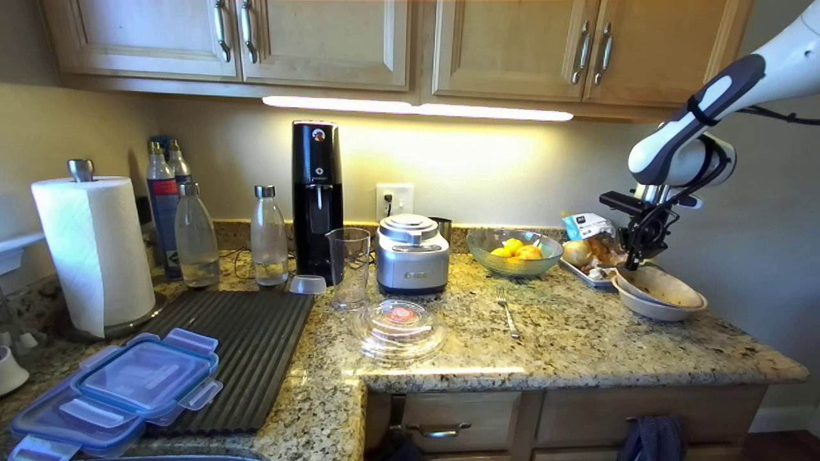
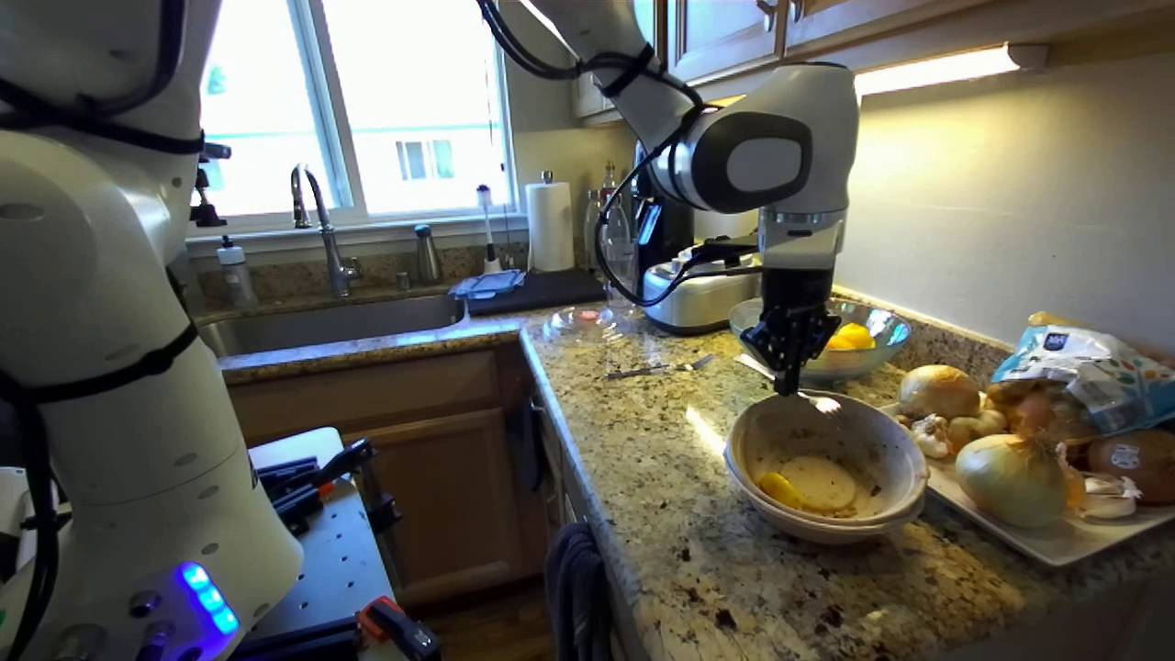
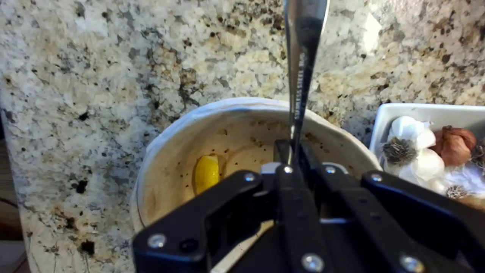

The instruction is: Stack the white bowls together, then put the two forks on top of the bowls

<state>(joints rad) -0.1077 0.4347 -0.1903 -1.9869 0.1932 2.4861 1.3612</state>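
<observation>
Pinched tight in the closed tool [image 2: 787, 386]: the near fork [image 3: 301, 68], with tines just beside the tool in an exterior view, and handle reaching out past the rim of the upper bowl [image 2: 872, 459] directly below. Under that again, the lower bowl [image 1: 660, 312], with the upper bowl nested slightly askew inside; probably at the fork-laying step. No telling about contact between fork and rim.

To lay down well, carry the near fork farther inward before letting go, bringing most of the weight inside the rim; with too much overhang, likely to tip out onto the worktop [image 1: 576, 352]. Lower gently, steer clear of the yellow piece [image 3: 206, 174] beneath and to one side of the tool, part the jaws only a little, then rise straight up. Mind the white tray [image 3: 435, 109] with garlic [image 3: 428, 165], near the tool on the other side. Afterwards, reach for the far fork [image 1: 508, 315], well apart from the tool, and set down alongside.
</observation>
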